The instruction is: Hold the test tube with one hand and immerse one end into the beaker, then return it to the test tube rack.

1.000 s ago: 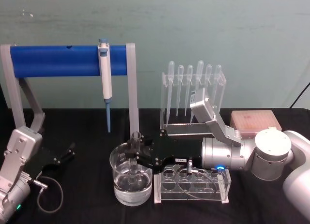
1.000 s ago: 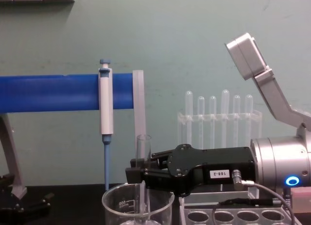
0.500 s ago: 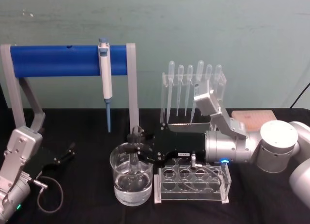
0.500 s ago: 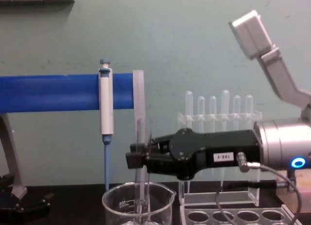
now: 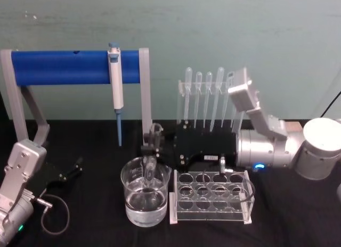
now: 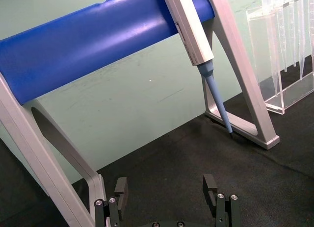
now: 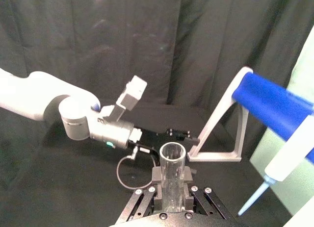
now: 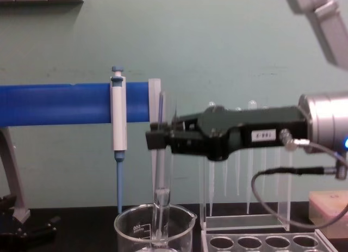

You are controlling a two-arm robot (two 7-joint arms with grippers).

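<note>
Right gripper (image 8: pixel 156 140) clamps test tube (image 8: pixel 161 203) upright, lower end apparently inside beaker (image 5: pixel 130 204); left gripper (image 6: pixel 166 188) parked, open

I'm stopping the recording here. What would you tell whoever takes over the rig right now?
Right gripper: shut on the test tube, upright, lower end inside the beaker.
Left gripper: open, parked low at the left.
Done: dip, apparently; the tube sat deeper a second ago.
Left: lift clear, set it in the rack beside the beaker.
</note>
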